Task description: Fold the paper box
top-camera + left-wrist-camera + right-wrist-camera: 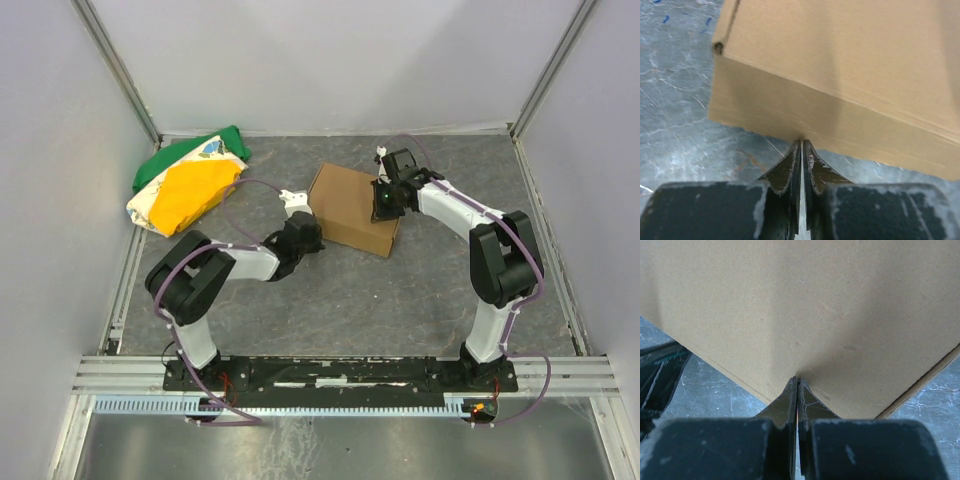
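Plain brown cardboard box [345, 210] sits mid-table and looks like a closed shallow rectangle. My left claw [802, 144], jaws almost together and empty, noses its front wall near the left corner. My right claw [797, 381], pinched tight and empty, presses its right edge. Step, I judge: final pressing of the sides. Next move: run my left claw right along the front wall while my right claw stays on the box.

The grey table [330, 300] is occupied by a brown paper box [350, 205] and, far left, a cloth bundle [190, 185].
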